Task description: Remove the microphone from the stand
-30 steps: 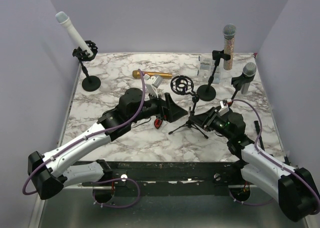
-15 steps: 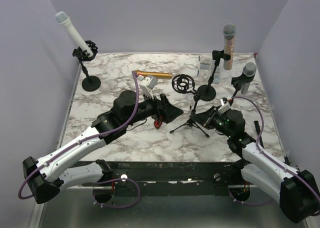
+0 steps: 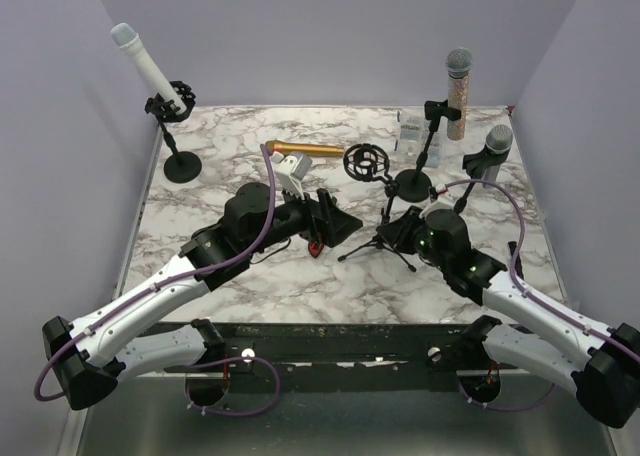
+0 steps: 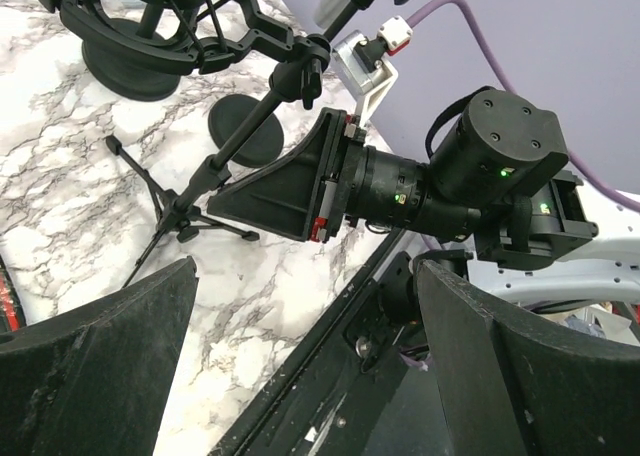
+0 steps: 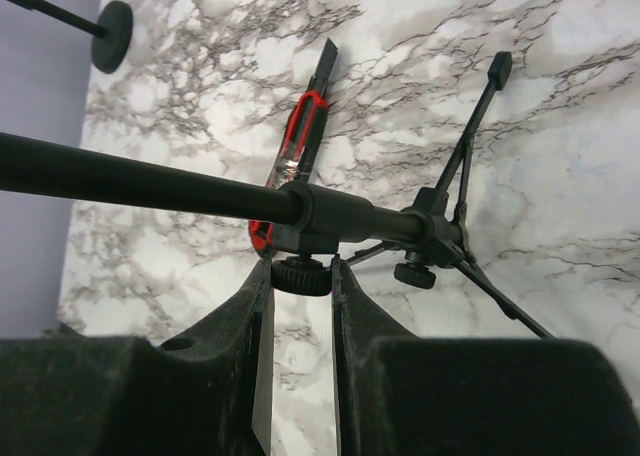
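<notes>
A black tripod stand (image 3: 378,244) with an empty round shock mount (image 3: 364,162) stands mid-table. My right gripper (image 3: 398,232) is shut on the stand's small clamp knob (image 5: 303,276) under its pole (image 5: 150,181). My left gripper (image 3: 338,225) is open and empty just left of the stand; its view shows the mount (image 4: 150,26), the pole (image 4: 240,141) and the right gripper (image 4: 275,191). A gold microphone (image 3: 306,149) lies on the table behind the left arm.
A white microphone (image 3: 143,64) sits in a stand at the back left. A glittery microphone (image 3: 457,91) and a grey one (image 3: 496,148) sit in stands at the back right, by a round-base stand (image 3: 413,183). A red utility knife (image 3: 316,244) lies under the left gripper.
My left gripper has drawn back to the left from the shock mount. My right gripper has turned and closed on the tripod stand's knob.
</notes>
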`<state>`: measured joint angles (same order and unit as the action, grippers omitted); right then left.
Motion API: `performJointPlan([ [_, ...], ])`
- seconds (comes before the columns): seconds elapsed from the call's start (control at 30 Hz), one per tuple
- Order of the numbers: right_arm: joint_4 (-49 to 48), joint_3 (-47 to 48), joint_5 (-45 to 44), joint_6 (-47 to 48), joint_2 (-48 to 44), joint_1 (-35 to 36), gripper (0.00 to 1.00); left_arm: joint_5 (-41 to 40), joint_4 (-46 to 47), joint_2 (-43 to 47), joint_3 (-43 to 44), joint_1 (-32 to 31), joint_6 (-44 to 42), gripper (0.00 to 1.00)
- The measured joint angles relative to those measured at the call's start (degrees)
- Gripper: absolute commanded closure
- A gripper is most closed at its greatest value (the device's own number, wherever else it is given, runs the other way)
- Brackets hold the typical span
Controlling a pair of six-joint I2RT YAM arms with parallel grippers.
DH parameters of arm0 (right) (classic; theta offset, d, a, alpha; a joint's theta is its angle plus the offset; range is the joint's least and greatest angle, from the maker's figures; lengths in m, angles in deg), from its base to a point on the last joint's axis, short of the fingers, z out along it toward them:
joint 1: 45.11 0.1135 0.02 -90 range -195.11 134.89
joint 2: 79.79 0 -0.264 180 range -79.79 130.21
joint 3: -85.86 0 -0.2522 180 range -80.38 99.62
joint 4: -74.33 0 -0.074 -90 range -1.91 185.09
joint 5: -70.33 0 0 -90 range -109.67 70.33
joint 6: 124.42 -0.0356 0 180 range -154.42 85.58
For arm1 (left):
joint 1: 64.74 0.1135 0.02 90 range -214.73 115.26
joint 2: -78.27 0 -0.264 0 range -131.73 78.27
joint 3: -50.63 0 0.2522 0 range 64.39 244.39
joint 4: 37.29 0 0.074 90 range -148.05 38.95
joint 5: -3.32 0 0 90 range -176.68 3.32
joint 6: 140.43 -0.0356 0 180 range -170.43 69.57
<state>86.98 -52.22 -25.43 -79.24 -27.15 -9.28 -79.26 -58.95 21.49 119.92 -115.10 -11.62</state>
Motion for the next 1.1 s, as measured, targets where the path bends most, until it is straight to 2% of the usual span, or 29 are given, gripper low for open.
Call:
performJointPlan([
  [0.33,11.6,7.8,-11.9,5.0,3.3,4.0,0.97,-0.9,-1.2,0.7,-0.1,0.0,-0.3,0.10],
  [0.37,12.5,8.3,-12.2,5.4,3.5,4.0,0.93,-0.9,-1.3,0.7,-0.1,0.0,-0.4,0.10],
  [0.47,14.1,9.2,-12.4,6.5,3.8,4.0,0.70,-1.0,-1.3,0.7,-0.1,0.0,-0.5,0.10],
  [0.57,14.6,9.2,-11.8,7.4,3.0,4.0,0.51,-1.0,-1.3,0.7,-0.1,0.0,-0.5,0.09],
  [0.63,14.8,9.2,-11.2,7.8,1.4,4.0,0.46,-1.0,-1.4,0.7,-0.1,0.0,-0.7,0.09],
  [0.73,15.8,9.4,-10.5,8.1,-2.3,4.0,0.40,-1.0,-1.7,0.7,-0.1,0.0,-1.0,0.09],
  [1.0,22.5,12.3,-9.8,8.3,-12.0,4.0,0.40,-1.0,-1.7,0.7,-0.1,0.0,-1.3,0.05],
  [1.1,24.4,14.1,-9.8,7.1,-15.7,4.0,0.36,-1.0,-1.6,0.5,-0.1,0.0,-1.3,0.03],
])
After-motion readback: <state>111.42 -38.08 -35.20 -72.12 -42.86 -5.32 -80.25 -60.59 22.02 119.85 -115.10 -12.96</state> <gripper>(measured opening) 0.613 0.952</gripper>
